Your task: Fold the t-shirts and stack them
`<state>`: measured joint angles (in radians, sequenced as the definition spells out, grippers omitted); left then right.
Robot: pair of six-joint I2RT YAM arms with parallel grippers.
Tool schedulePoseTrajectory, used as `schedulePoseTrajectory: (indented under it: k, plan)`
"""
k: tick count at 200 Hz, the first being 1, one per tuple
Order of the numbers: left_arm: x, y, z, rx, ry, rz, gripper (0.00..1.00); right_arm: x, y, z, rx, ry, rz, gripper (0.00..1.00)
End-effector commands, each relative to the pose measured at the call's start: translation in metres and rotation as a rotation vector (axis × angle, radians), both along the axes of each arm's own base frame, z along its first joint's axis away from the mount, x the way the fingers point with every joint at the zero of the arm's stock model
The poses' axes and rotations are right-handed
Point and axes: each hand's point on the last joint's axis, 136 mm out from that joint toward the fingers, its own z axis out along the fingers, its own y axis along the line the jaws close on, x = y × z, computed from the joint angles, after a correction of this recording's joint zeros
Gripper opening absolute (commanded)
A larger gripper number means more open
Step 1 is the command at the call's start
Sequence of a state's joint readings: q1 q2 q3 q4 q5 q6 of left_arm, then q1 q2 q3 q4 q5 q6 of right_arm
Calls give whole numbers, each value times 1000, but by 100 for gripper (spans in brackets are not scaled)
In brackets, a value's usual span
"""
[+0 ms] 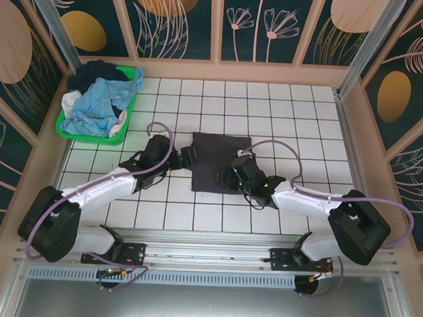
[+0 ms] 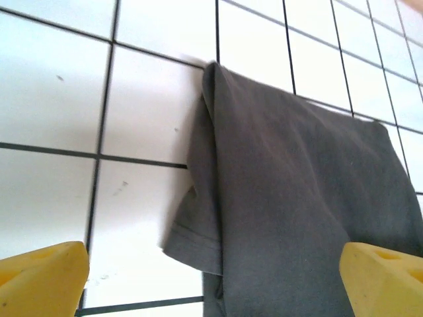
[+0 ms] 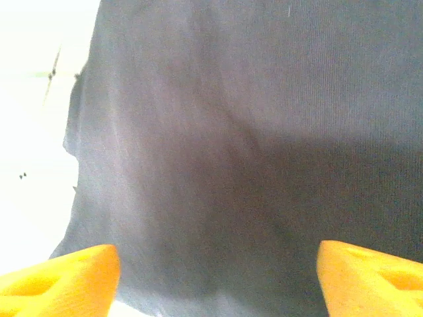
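Currently left gripper beside charcoal t-shirt left edge, right gripper above its right half, both wide open, empty. Pinching one layer could drag the fold apart.

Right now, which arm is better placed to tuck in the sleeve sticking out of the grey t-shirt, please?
Left, probably: the left end effector, open, frames the sleeve at the charcoal-grey t-shirt's left edge; the right end effector is over the opposite side.
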<state>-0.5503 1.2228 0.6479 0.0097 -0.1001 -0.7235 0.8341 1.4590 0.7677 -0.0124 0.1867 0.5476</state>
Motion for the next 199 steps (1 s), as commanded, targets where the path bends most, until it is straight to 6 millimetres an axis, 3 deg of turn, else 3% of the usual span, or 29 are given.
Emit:
schedulePoseTrajectory:
  k: [1, 16, 34, 50, 71, 119, 145, 159, 171, 186, 199]
  plan:
    - [-9, 21, -7, 49, 6, 54, 98, 18, 2, -28, -144, 22, -33, 83]
    - [-12, 30, -9, 63, 11, 74, 98, 25, 4, -53, -218, 78, -60, 82]
    - [-15, 33, -11, 66, 12, 79, 98, 31, -10, -79, -336, 136, -118, 81]
    - [-18, 33, -14, 60, 16, 70, 99, 39, -41, -92, -462, 167, -189, 81]
    - [-19, 32, -18, 60, 23, 62, 99, 62, -82, -94, -525, 210, -225, 81]
    - [-17, 27, -11, 45, 4, 41, 99, 159, -168, -82, -514, 314, -234, 81]
    - [-19, 28, -3, 42, -4, 35, 99, 221, -230, -89, -449, 365, -321, 79]
    - [-23, 31, 1, 39, -16, 40, 98, 247, -253, -80, -383, 369, -363, 76]
    - [-26, 35, 4, 41, -26, 47, 98, 262, -260, -52, -352, 335, -404, 76]
    - [-28, 39, 7, 41, -36, 58, 99, 271, -242, -7, -318, 240, -405, 80]
    - [-29, 41, 8, 36, -40, 66, 99, 266, -219, 27, -282, 165, -414, 86]
